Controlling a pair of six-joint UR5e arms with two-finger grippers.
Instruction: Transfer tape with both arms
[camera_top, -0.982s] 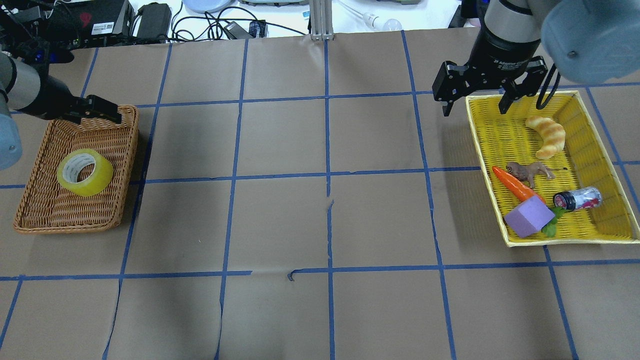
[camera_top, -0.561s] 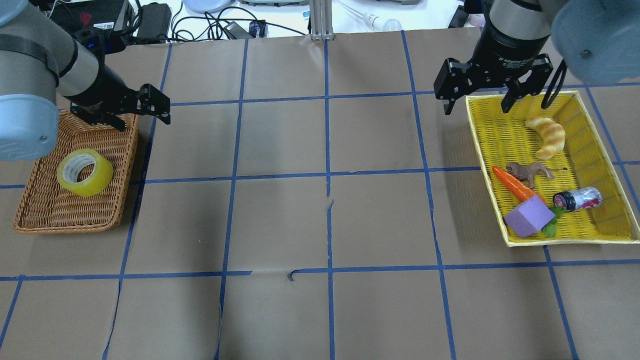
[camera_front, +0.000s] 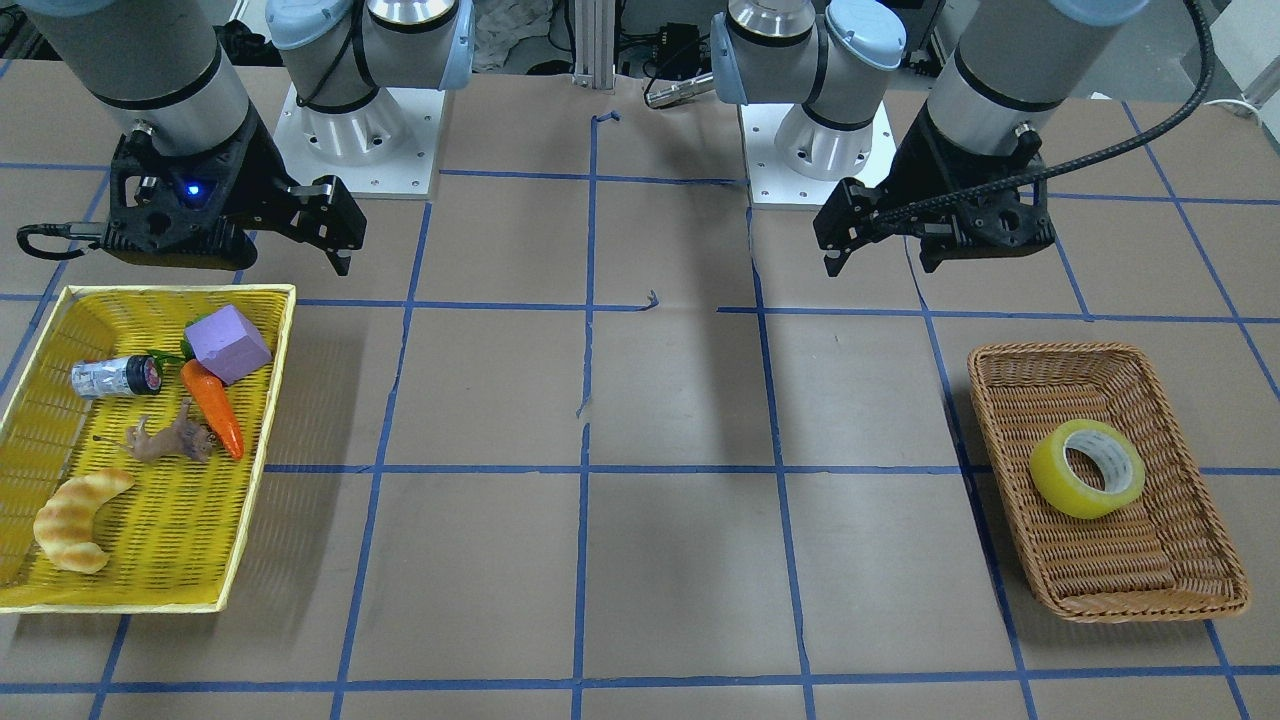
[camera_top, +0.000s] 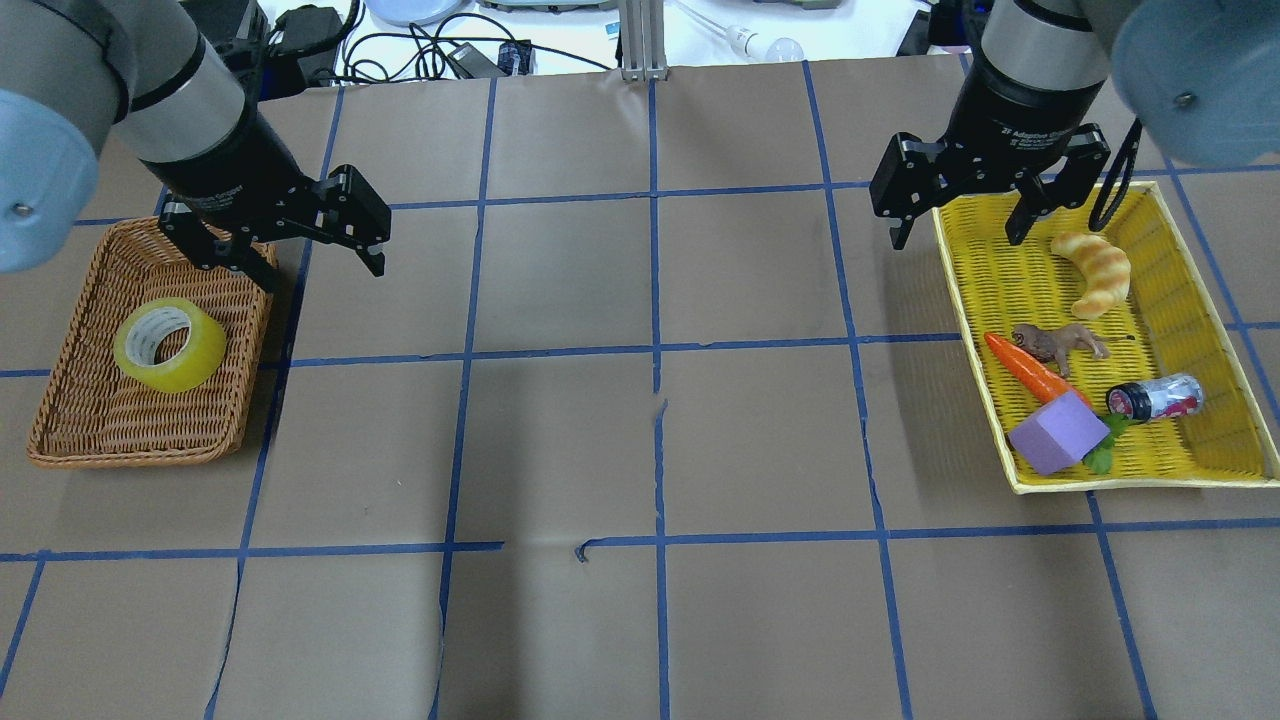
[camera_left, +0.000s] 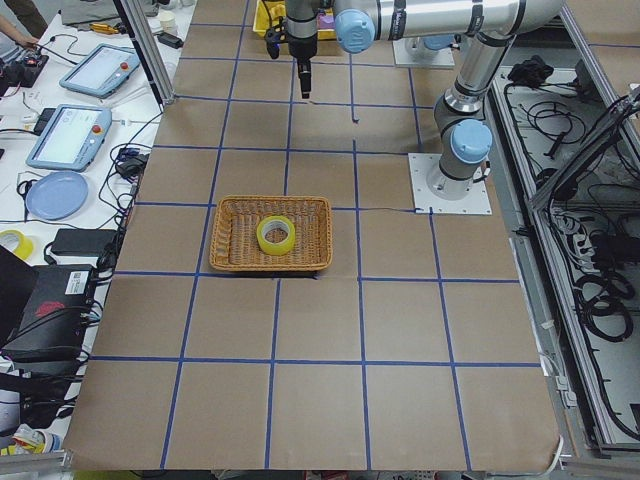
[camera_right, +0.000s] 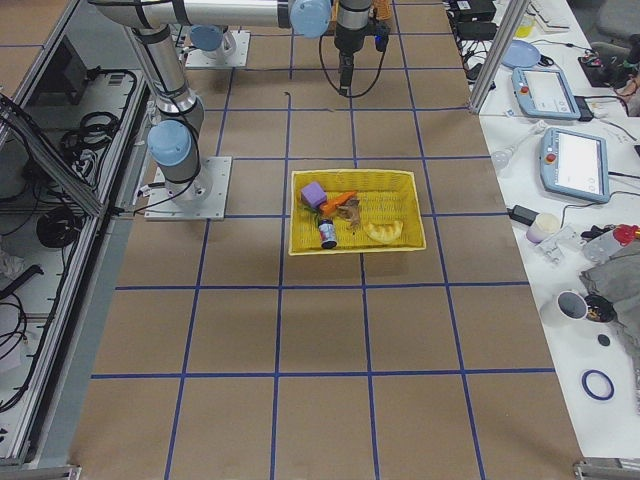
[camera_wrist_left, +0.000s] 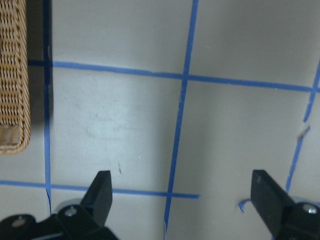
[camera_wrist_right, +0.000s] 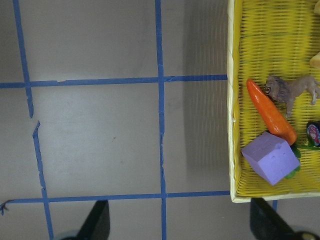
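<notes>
The tape (camera_top: 170, 345) is a yellow roll that lies in a brown wicker basket (camera_top: 70, 440) at the table's left; it also shows in the front view (camera_front: 1087, 468) and the left side view (camera_left: 276, 234). My left gripper (camera_top: 322, 275) is open and empty, raised just past the basket's far right corner, apart from the tape. It shows in the front view (camera_front: 880, 265), and its wrist view (camera_wrist_left: 181, 182) sees bare paper and the basket's corner (camera_wrist_left: 12, 75). My right gripper (camera_top: 956, 240) is open and empty above the far left edge of a yellow basket (camera_top: 960, 300).
The yellow basket (camera_front: 255, 480) holds a croissant (camera_top: 1095, 272), a toy lion (camera_top: 1060, 343), a carrot (camera_top: 1025, 368), a purple block (camera_top: 1058, 432) and a small bottle (camera_top: 1155, 397). Cables and devices (camera_top: 300, 40) lie along the table's far edge. Blue tape lines grid the brown paper.
My left arm has swung right and a little nearer, from the basket's far edge to beyond its far right corner. The right gripper barely shifted. The tape has not moved.
</notes>
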